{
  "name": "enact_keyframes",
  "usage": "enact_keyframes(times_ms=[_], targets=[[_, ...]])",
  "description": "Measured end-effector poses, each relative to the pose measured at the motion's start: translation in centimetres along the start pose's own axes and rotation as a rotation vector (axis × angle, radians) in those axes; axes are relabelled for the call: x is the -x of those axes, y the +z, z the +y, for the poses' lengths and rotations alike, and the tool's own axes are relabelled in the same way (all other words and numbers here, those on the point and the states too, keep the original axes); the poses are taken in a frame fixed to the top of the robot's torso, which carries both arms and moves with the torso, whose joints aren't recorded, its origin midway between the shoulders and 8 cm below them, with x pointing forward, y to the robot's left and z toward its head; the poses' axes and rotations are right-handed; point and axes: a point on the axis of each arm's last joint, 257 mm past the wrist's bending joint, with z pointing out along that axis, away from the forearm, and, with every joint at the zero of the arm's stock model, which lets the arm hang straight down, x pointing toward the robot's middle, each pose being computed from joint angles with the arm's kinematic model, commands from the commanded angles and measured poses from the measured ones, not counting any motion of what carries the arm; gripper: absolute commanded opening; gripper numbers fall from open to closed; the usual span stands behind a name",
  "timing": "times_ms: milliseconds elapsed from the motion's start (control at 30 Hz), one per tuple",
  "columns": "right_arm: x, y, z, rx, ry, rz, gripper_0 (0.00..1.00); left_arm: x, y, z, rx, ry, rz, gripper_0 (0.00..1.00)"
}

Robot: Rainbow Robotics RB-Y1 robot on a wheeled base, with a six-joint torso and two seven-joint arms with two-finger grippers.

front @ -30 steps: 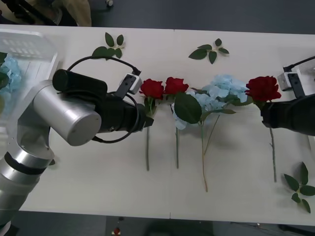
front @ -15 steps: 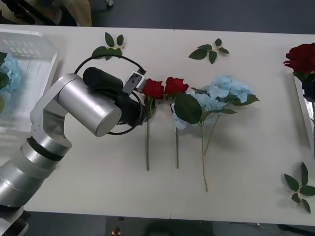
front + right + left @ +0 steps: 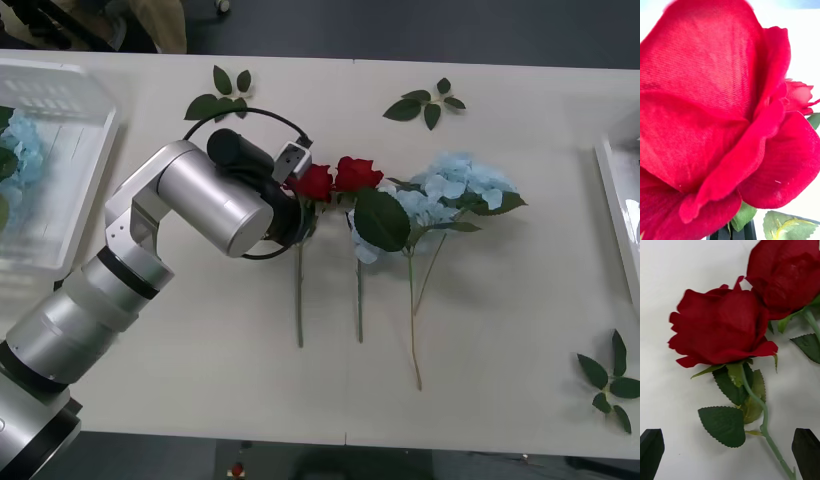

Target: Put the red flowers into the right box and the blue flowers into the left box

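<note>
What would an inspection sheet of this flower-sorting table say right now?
Surface: white table, flowers lying in a row.
Job's things: two roses beside the blue flowers; a third rose is in the right gripper; the left box holds one blue flower; the right box sits at the table's right edge.
Clutter: three leaf sprigs.
Grippers: left gripper open, straddling a rose's stem; right gripper shut on the third rose.
Cables: black cable loops over the left wrist.
Surroundings: dark floor beyond the table.
</note>
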Motion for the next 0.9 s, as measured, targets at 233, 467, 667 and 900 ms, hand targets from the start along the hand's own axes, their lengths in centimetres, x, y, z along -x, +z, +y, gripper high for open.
enact_keyframes(times_ms=[233, 467, 667, 900], targets=[[1.7, 1.6, -5.1, -0.098, 0.072, -0.011, 0.0, -1.6, 1.3, -0.6, -0.029, -0.011, 0.063, 1.0], [2.0, 1.3, -11.2, -0.236, 0.075, -0.037, 0.0, -1.7, 3.0, -0.4, -0.013, 0.005, 0.078, 1.0], [2.4, 1.0, -14.5, -0.32, -0.079, -0.05, 0.0, -1.1, 3.5, -1.3, -0.023, 0.002, 0.058, 1.0], [1.9, 1.3, -16.5, -0.365, -0.139, -0.046, 0.0, -1.2, 3.6, -0.6, 0.0, 0.013, 0.06, 1.0]])
